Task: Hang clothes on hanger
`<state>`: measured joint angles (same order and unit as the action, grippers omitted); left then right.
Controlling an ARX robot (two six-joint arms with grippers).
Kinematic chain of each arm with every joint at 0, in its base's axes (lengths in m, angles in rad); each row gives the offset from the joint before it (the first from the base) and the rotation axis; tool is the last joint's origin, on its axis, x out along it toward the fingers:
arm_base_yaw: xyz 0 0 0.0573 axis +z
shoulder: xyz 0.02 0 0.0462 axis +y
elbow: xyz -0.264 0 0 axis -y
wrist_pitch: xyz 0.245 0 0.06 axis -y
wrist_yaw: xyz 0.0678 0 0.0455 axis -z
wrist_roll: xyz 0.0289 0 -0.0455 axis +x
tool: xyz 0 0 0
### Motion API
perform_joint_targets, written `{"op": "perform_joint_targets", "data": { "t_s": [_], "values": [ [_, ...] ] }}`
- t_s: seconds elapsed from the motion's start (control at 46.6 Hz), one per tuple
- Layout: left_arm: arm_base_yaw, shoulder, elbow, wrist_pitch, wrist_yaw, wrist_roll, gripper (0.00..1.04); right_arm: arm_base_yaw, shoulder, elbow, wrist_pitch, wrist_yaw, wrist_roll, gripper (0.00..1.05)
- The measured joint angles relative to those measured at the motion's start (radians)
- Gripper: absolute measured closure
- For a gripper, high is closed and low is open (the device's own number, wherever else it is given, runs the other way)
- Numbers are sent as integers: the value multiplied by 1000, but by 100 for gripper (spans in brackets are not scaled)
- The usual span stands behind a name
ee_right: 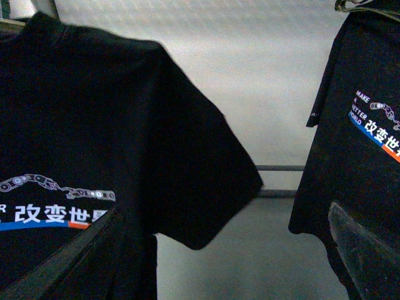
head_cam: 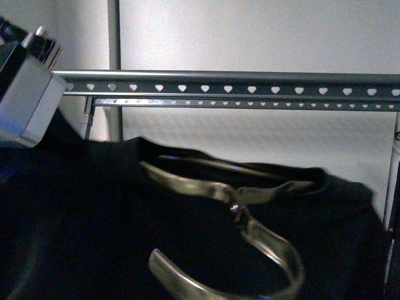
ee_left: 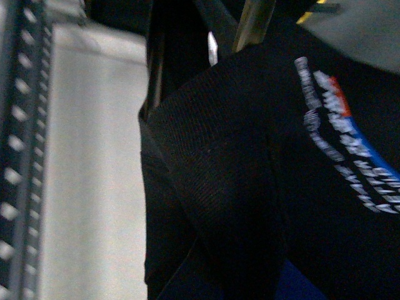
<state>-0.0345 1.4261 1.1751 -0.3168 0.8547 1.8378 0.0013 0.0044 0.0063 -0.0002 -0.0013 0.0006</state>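
Grey left arm (head_cam: 28,103) high beside the hanger (head_cam: 250,84), left claw unreadable; right claw (ee_right: 223,209) wide.

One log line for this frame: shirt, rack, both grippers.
stage: shirt not hung yet | shirt: below rack rail, metal coat hanger at collar | left gripper: jaws not visible | right gripper: open, empty

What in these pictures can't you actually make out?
- Front view: the left arm is cut by the picture's edge, so its fingers are unseen.
- Front view: the black T-shirt and the metal coat hanger at its collar run off the bottom edge.
- Left wrist view: the shirt's print is blurred, unreadable.
- Right wrist view: two printed black shirts are cut by the edges; what holds them is hidden.
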Motion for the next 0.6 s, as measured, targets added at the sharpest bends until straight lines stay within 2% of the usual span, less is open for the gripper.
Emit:
{"op": "perform_joint_targets", "data": {
  "t_s": [0.064,0.129,0.193,0.601],
  "values": [
    [-37,0,0,92,37,24,101,0,0,0,0,0,0,7],
    [-68,0,-6,217,39,15,101,0,0,0,0,0,0,7],
    [-80,0,-9,279,44,-1,101,0,0,0,0,0,0,7],
    [-79,0,-16,290,44,-23,101,0,0,0,0,0,0,7]
  ]
}}
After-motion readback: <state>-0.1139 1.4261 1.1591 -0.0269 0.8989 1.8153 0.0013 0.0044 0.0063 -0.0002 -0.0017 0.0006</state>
